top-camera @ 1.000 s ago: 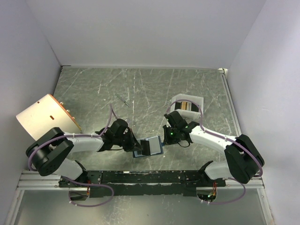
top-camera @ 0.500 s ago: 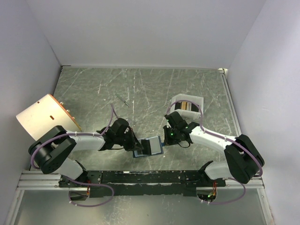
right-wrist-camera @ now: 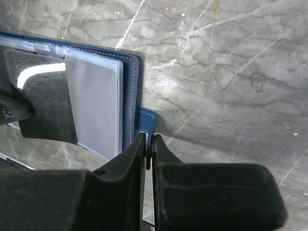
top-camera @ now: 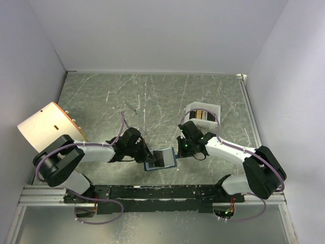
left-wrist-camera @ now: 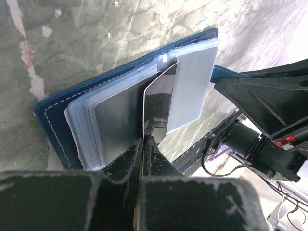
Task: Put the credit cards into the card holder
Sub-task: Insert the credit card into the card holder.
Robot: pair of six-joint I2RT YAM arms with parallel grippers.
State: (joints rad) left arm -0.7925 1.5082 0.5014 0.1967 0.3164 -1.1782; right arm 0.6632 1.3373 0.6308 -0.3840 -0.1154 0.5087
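Note:
The dark blue card holder (top-camera: 163, 165) lies open near the table's front edge, between the two grippers. My left gripper (top-camera: 148, 157) is shut on a dark credit card (left-wrist-camera: 160, 101) that stands on edge among the holder's clear sleeves (left-wrist-camera: 192, 86). The blue cover (left-wrist-camera: 55, 120) lies underneath. My right gripper (right-wrist-camera: 148, 139) is shut on the holder's blue snap tab (right-wrist-camera: 146, 120) at the cover's right edge (right-wrist-camera: 130, 91). The dark card (right-wrist-camera: 48, 106) also shows in the right wrist view, over the sleeves. More cards (top-camera: 203, 114), tan and dark, lie in the white tray.
The white tray (top-camera: 215, 108) stands behind the right arm. A large tan and white box-like object (top-camera: 46, 127) sits tilted at the left edge. Pale walls close the table on three sides. A black rail (top-camera: 152, 192) runs along the front.
My left gripper has barely moved with the dark card, which still covers part of the open holder. The right gripper has stayed put on the tab.

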